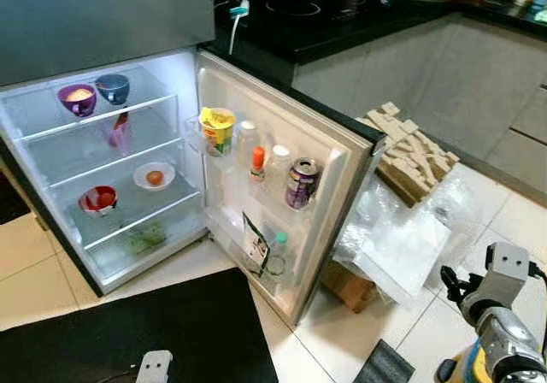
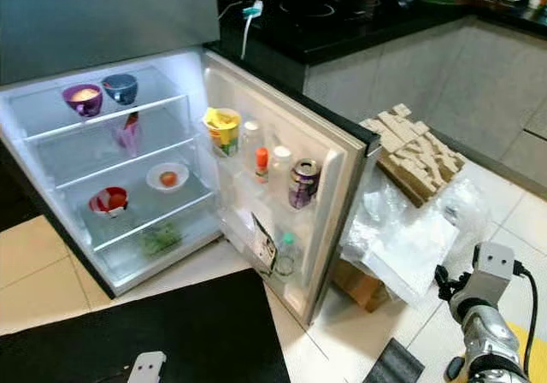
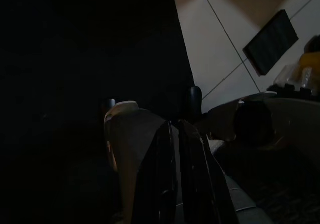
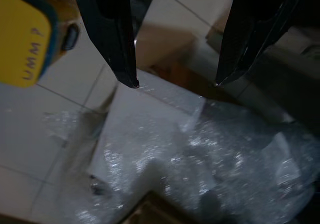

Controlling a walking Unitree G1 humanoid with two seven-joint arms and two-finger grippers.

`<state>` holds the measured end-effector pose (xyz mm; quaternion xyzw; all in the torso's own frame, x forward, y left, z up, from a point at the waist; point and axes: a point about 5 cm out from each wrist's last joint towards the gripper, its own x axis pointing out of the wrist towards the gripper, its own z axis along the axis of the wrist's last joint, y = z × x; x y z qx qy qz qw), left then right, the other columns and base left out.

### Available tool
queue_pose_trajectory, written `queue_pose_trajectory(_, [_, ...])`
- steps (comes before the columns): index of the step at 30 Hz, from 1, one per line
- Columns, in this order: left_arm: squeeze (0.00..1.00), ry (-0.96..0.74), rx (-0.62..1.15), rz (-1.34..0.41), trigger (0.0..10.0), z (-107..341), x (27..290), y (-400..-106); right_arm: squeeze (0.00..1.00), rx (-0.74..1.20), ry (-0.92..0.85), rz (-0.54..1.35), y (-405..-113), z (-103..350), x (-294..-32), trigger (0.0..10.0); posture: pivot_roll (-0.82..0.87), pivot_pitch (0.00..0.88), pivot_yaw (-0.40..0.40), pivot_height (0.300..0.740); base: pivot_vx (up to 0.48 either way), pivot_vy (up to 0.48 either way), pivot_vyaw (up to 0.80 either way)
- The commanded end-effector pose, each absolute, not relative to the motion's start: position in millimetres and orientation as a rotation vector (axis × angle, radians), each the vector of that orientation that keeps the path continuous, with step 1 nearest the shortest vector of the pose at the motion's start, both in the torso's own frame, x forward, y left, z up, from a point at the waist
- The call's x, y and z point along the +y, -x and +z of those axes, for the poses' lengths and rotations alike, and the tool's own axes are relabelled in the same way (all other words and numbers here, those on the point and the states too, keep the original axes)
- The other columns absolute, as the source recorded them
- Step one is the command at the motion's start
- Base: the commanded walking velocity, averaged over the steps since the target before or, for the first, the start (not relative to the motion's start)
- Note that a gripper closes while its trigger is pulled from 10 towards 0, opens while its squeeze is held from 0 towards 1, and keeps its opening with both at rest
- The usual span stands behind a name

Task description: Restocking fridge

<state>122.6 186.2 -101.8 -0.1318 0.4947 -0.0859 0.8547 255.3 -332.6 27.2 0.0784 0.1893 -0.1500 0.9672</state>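
Right arm, near right corner of the head views: silver forearm raised, wrist bent upward, right gripper (image 1: 451, 285) pointing toward the fridge side, holding nothing. A yellow container (image 1: 473, 364) sits just below the forearm, possibly stock for restocking; contents unknown.

Black mat (image 1: 154, 332) on the near floor; a pale part of the left arm pokes up at its near edge.

Fridge (image 1: 34, 24), far left, door swung wide. Top shelf: purple bowl (image 1: 77, 98) and grey bowl (image 1: 113, 87). Middle: a pink item. Lower: white dish with an orange fruit (image 1: 155, 177), red-and-white bowl (image 1: 98, 201). Bottom: greens (image 1: 145, 238).

Door rack (image 1: 256, 186): yellow cup of snacks (image 1: 217, 130), white-capped bottles, orange-capped bottle (image 1: 257, 162), purple drink can (image 1: 302, 183), small bottle lower down. Judged: the can is rigid, light, smooth, best pinched across its middle; bowls and dish are breakable, best taken by the rim.

Clear plastic wrap (image 1: 402, 246) and a cardboard box (image 1: 349, 285) lie between door and right arm; cardboard inserts (image 1: 410, 148) are stacked beyond.

Left wrist view: very dark. Left gripper (image 3: 181, 129) hangs over the mat, fingers pressed together, empty.

Right wrist view: two black fingers (image 4: 120, 39) spread well apart above crinkled plastic wrap, with the yellow container beside one finger. Wrap judged soft and slippery.
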Motion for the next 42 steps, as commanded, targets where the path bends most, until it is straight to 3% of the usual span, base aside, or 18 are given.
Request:
queue_pose_trajectory(1, [0.00,0.284,1.099,-0.171,10.0,-106.8,185.9,-107.9,0.00,0.406,-0.179,-0.325,-247.5,20.8,-334.6,10.0,0.04,0.000,-0.052,0.740,0.000,0.000,0.00])
queue_pose_trajectory(8, [0.00,0.282,1.065,-0.171,10.0,-102.3,192.3,-119.5,0.00,0.314,-0.177,-0.269,-272.7,38.8,-323.2,10.0,0.07,0.000,-0.018,0.740,0.000,0.000,0.00])
queue_pose_trajectory(42, [0.00,0.281,1.057,-0.213,10.0,-101.2,186.9,-124.3,0.00,0.184,-0.185,-0.135,-299.0,69.3,-316.2,10.0,0.07,0.000,-0.019,0.740,0.000,0.000,0.00])
